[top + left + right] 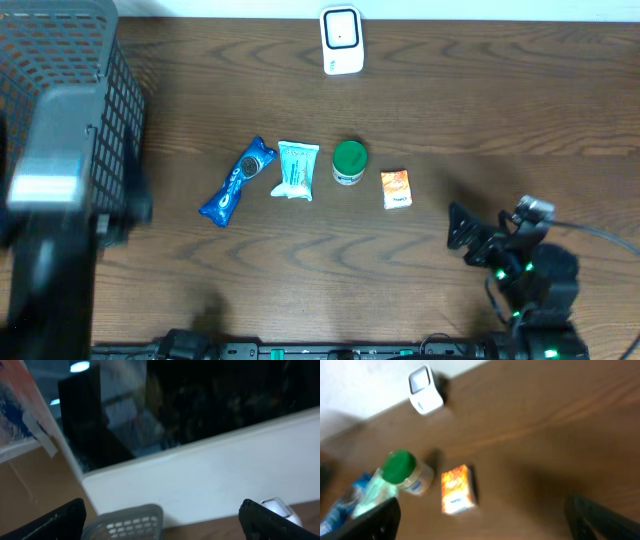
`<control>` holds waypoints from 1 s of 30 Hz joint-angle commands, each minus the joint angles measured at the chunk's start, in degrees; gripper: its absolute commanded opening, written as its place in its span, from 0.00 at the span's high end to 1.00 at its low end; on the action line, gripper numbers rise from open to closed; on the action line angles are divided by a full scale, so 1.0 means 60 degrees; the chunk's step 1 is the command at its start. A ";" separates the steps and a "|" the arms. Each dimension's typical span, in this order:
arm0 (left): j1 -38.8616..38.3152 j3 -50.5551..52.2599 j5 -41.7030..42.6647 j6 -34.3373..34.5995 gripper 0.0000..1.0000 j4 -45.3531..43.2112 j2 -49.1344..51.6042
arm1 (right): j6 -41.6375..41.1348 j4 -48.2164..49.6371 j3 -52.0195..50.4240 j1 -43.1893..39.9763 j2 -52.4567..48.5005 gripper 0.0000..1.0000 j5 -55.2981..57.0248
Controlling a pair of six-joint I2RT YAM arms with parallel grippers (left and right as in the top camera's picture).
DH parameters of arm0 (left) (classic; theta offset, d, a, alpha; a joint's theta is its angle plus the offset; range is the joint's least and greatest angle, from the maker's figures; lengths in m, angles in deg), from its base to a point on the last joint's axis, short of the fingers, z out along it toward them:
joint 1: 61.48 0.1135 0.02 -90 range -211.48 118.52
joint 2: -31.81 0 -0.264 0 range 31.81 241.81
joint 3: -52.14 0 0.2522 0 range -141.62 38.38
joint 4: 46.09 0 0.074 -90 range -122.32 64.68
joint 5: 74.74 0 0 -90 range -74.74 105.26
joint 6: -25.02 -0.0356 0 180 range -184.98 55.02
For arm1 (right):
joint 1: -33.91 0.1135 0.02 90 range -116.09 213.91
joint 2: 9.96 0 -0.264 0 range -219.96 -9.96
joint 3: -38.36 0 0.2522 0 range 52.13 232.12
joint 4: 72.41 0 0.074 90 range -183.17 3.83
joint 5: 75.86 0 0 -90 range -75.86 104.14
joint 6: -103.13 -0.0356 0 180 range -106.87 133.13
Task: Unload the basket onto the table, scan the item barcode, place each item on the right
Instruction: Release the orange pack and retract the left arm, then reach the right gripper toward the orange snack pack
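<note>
Right gripper (460, 228), jaws spread, sits near orange packet (396, 188).

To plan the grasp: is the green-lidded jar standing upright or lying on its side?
Upright. The jar shows its round green lid from above, and the right wrist view shows it standing, lid on top.

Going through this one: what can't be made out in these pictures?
- Barcodes on the orange box, green-lidded jar, white packet and blue packet: too small overhead, blurred in the right wrist view.
- Inside of the basket: overhead, cut off by the frame's edge and covered by the blurred left arm.
- Scanner: in the left wrist view, blurred and partly hidden by the gripper's right finger.
</note>
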 commanded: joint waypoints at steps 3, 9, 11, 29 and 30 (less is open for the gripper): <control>0.1089 0.1647 0.1945 0.0907 0.02 -0.0113 -0.2368 | -0.1217 -0.2408 0.3497 0.0091 -0.2259 0.01 -0.1024; 0.1410 0.1963 0.1606 0.0918 0.02 -0.1104 -0.3013 | -0.0018 -0.2925 0.4306 0.0091 -0.3257 0.01 -0.3960; 0.1410 0.1843 0.1588 0.1337 0.02 -0.0754 -0.3016 | 0.0080 -0.2838 0.4306 0.0087 -0.3399 0.01 -0.3850; 0.1410 0.3876 0.1603 0.1982 0.02 -0.0565 -0.5268 | -0.6094 -0.5377 0.4994 0.0401 -0.7938 0.01 -0.1668; 0.1410 0.4084 0.1603 0.1985 0.02 -0.0616 -0.5461 | -0.6360 -0.5523 0.5147 0.0499 -0.8229 0.01 -0.1705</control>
